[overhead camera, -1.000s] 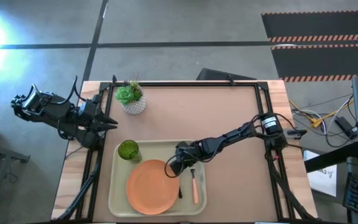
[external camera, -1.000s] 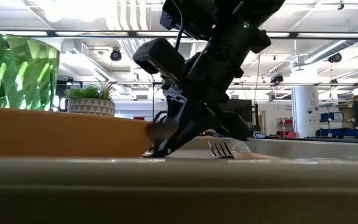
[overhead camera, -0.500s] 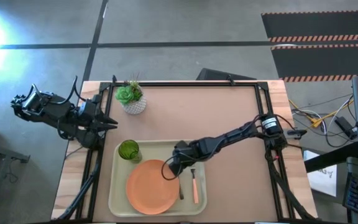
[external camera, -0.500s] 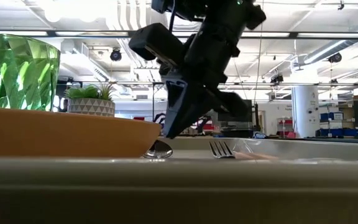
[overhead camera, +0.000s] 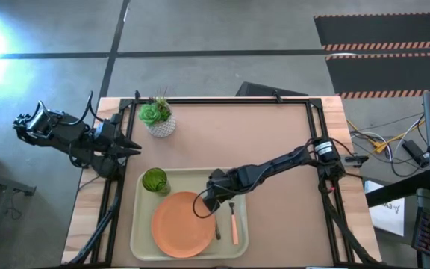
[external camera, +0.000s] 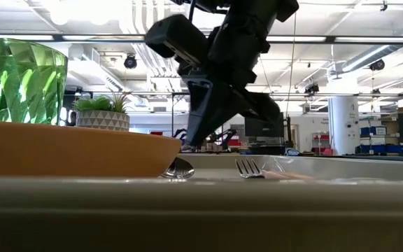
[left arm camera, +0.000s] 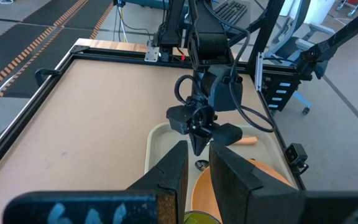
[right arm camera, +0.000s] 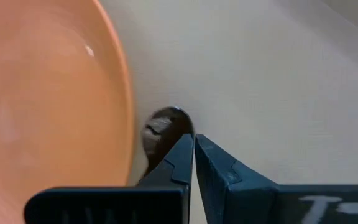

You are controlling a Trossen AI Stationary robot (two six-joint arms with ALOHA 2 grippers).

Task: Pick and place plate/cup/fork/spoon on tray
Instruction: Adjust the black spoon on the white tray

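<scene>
The tabletop [overhead camera: 222, 134] is bare across its middle and far half, apart from a potted plant [overhead camera: 157, 118] near the far left corner. The tray [overhead camera: 142, 224] sits at the near edge and holds the cup [overhead camera: 154, 180], the plate [overhead camera: 184, 223], the spoon [overhead camera: 216, 226] and the fork [overhead camera: 234, 222]. The right gripper [overhead camera: 199, 210] hangs just above the spoon's bowl beside the plate's rim, fingers together and empty. The left gripper [overhead camera: 134, 149] waits off the left edge; its fingers seem slightly apart. The spoon's handle is hard to make out.
</scene>
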